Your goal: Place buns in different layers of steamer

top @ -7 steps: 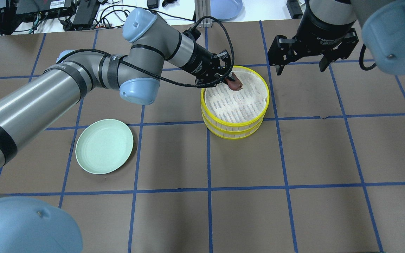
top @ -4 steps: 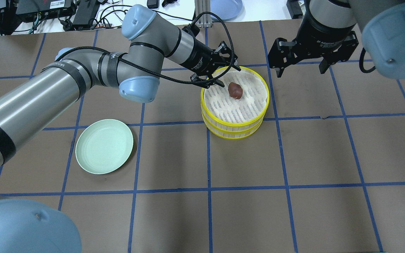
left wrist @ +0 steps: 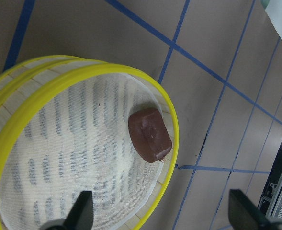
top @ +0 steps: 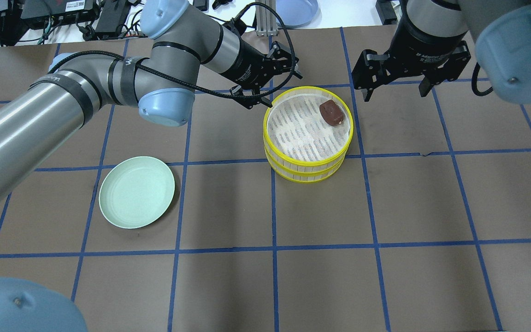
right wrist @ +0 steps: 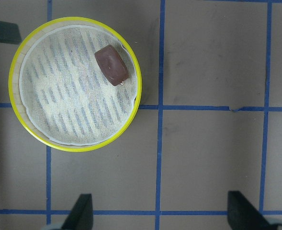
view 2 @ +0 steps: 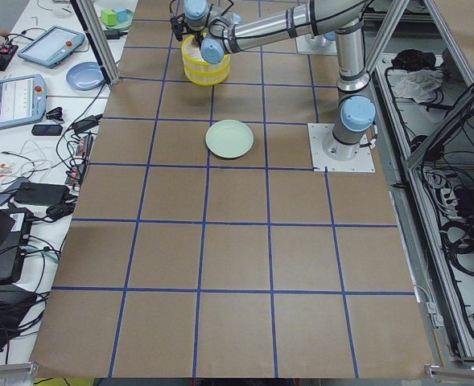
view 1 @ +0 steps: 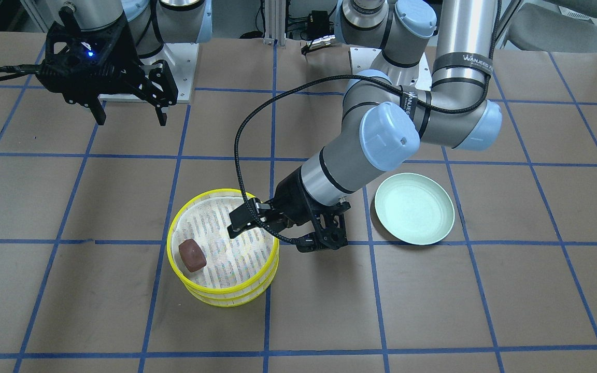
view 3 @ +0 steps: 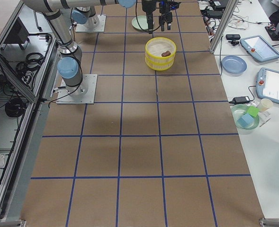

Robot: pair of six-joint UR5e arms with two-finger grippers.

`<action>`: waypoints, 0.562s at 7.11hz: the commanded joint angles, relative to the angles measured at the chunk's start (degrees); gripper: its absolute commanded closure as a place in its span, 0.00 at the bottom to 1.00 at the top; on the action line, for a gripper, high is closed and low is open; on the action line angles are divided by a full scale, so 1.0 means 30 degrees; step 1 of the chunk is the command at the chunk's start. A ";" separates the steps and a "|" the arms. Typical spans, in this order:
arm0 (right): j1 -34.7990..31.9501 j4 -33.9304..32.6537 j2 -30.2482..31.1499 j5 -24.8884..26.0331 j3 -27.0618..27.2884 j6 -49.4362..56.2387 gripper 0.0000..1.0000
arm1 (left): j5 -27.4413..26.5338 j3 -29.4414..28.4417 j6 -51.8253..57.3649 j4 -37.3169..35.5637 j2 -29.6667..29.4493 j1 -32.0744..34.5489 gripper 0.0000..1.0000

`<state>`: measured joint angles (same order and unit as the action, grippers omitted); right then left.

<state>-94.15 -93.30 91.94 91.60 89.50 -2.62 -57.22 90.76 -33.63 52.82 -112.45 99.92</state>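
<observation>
The two steamer layers [top: 309, 162] are stacked into one yellow-rimmed stack near the table's middle. The dark reddish-brown bun [top: 331, 113] lies loose on the top layer's white mesh liner, close to the far right rim. It also shows in the front view [view 1: 192, 255], the left wrist view [left wrist: 150, 135] and the right wrist view [right wrist: 111, 65]. The pale cream-yellow bun is hidden. My left gripper [top: 284, 89] is open and empty, above the stack's far left rim. My right gripper [top: 394, 87] is open and empty, raised beyond the stack's right side.
An empty mint-green plate [top: 136, 198] sits on the table's left half. A blue plate [top: 295, 9] and cables lie past the far edge. My left arm stretches over the table from the left. Blue tape lines grid the brown table cover.
My left gripper has opened, let go of the brown bun and moved slightly up and left. The bun has moved from near the tray's middle to its far right rim.
</observation>
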 commanded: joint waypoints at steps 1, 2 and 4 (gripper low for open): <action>0.0005 0.0073 -0.0001 0.0024 0.0021 0.0022 0.00 | -0.4022 -0.0224 0.4828 0.4165 0.1265 -0.1134 0.00; 0.0005 0.0016 -0.0001 -0.0005 0.0021 0.0022 0.00 | -0.6827 -0.0225 0.7812 0.5755 0.1939 -0.1894 0.00; 0.0005 0.0045 -0.0001 0.0024 0.0021 0.0022 0.00 | -0.9734 -0.0196 1.2094 0.8422 0.3665 -0.3622 0.00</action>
<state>-94.13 -93.14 91.94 91.65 89.55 -2.55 -79.75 90.10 -5.76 73.00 -104.44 91.94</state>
